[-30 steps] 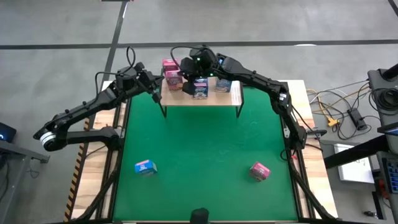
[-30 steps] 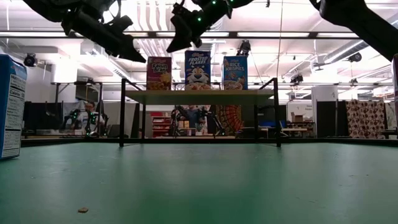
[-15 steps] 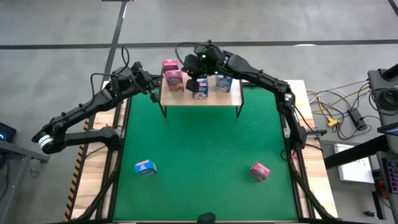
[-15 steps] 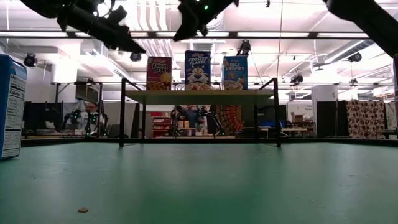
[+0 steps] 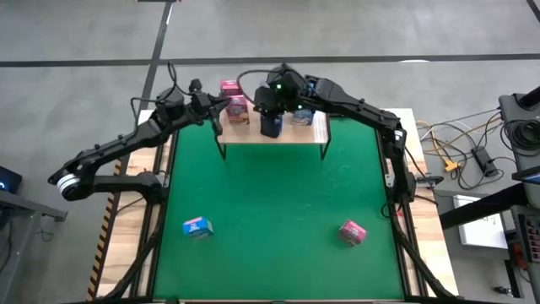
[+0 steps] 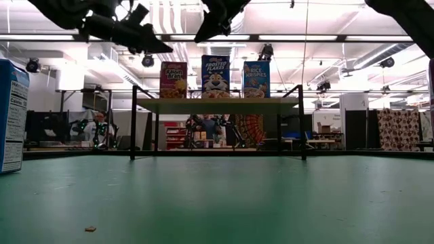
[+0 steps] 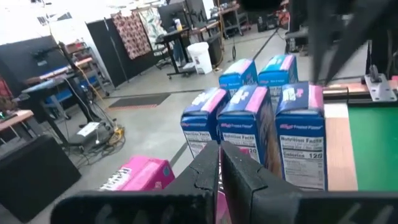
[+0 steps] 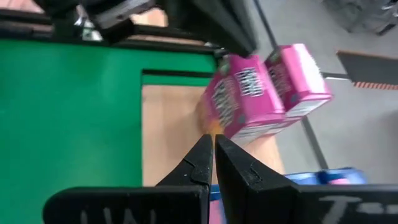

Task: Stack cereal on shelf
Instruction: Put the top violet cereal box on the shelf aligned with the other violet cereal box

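Note:
The shelf [image 5: 250, 135] stands at the far end of the green mat, and several cereal boxes stand upright on it. The low view shows three in the front row: a pink one [image 6: 173, 80] and two blue ones [image 6: 215, 76] [image 6: 256, 79]. One blue box [image 5: 197, 226] and one pink box [image 5: 352, 231] lie on the mat near the front. My left gripper [image 5: 214, 121] [image 7: 219, 163] is shut and hovers at the shelf's left end [image 6: 163, 47]. My right gripper [image 5: 271, 127] [image 8: 213, 155] is shut above the shelf's middle, over the boxes [image 6: 203, 34].
A blue box [image 6: 12, 115] fills the left edge of the low view, close to the camera. The middle of the green mat [image 5: 278, 194] is open between the shelf and the two loose boxes. Cables and equipment lie off the table's right side [image 5: 472, 156].
My left gripper has risen a little and moved right, toward the shelf's left end. My right gripper has risen above the front row of boxes and drawn slightly toward the near edge. The boxes have stayed where they were.

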